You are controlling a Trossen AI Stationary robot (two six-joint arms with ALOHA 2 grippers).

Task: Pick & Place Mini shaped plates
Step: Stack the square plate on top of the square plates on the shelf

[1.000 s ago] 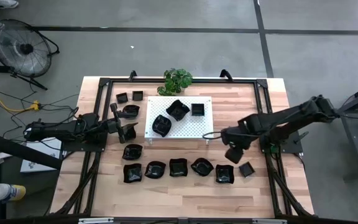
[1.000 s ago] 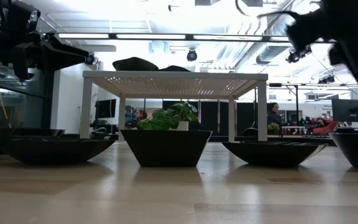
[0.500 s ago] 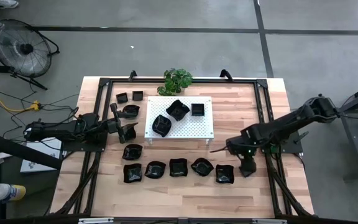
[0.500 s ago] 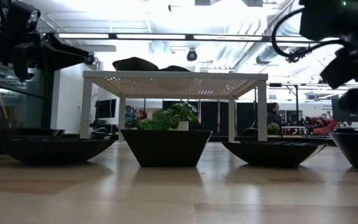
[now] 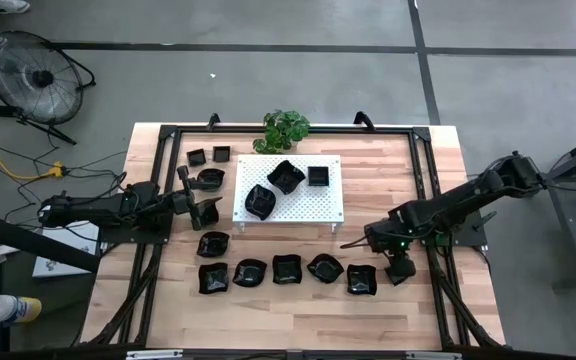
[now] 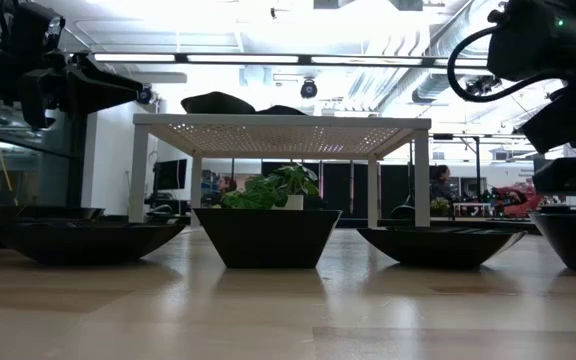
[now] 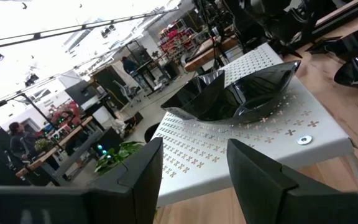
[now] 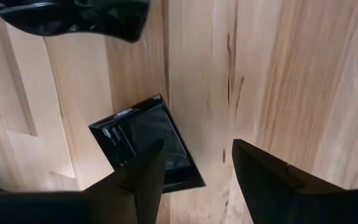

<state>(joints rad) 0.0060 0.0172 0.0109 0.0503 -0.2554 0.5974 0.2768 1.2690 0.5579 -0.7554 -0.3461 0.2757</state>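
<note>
High view shows three mini shaped plates [image 5: 286,176] on the white board [image 5: 330,207]; right gripper [image 8: 194,163] hovers, fingers apart, over a small square plate [image 8: 145,144]; left gripper [image 7: 191,162] waits, fingers apart.

I can read no text, label, brand, number or sign anywhere from my cameras, neither on the worktop nor in the room behind it.

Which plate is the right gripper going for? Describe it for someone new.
On the wooden table, follow the front row of black plates rightward to its end. The small square plate lies under the open right gripper, flat-sided and smaller than its wavy-edged neighbours.
</note>
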